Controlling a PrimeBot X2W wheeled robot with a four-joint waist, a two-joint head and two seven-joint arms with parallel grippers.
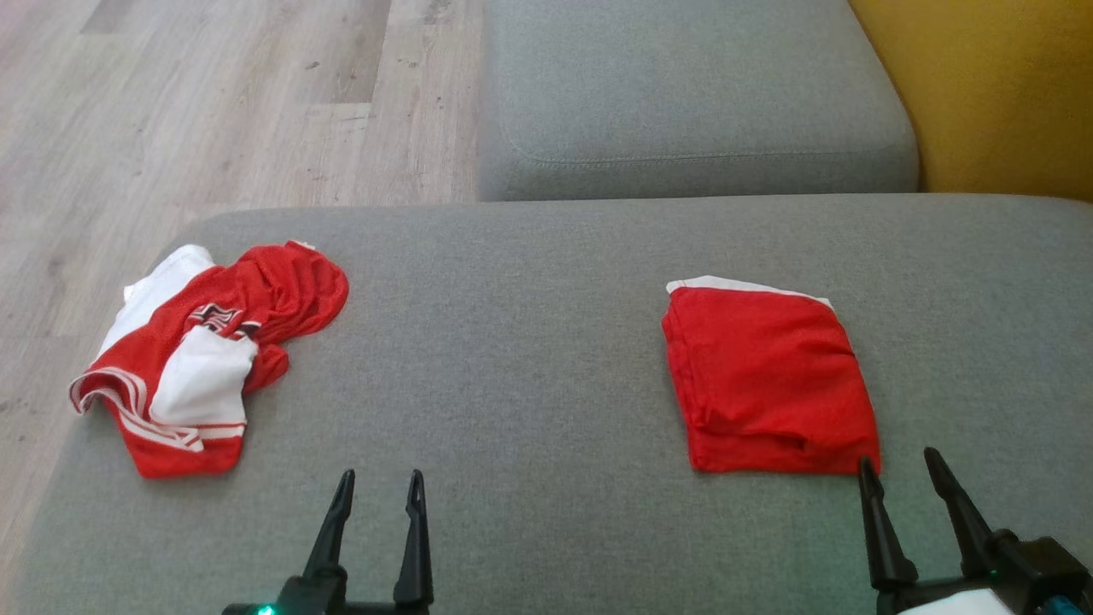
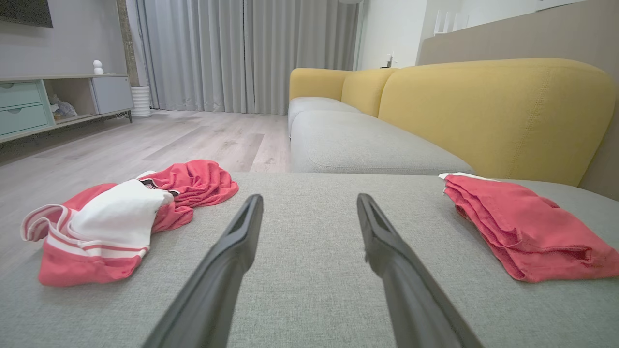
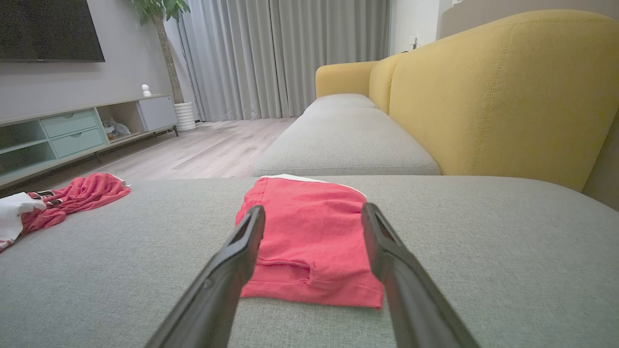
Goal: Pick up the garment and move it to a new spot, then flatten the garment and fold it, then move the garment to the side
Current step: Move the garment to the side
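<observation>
Found both pairs of jaws spread and empty: left gripper (image 1: 381, 474) over bare cushion (image 1: 529, 342), right gripper (image 1: 898, 457) just beside folded garment (image 1: 768, 380). Spotted crumpled garment (image 1: 205, 359) near cushion's left edge. Judged a shallow pinch likely to drag it onto floor (image 1: 213, 102).

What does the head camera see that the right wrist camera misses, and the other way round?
Head view adds: the open left gripper and the whole crumpled red-and-white jersey, which the wrist view cuts off at its left edge. Right wrist view adds: a wall television, grey curtains, a cabinet with teal drawers, a potted plant. Both share: the folded red garment, the grey sofa cushion, the yellow backrest, the wooden floor and the open right gripper.
</observation>
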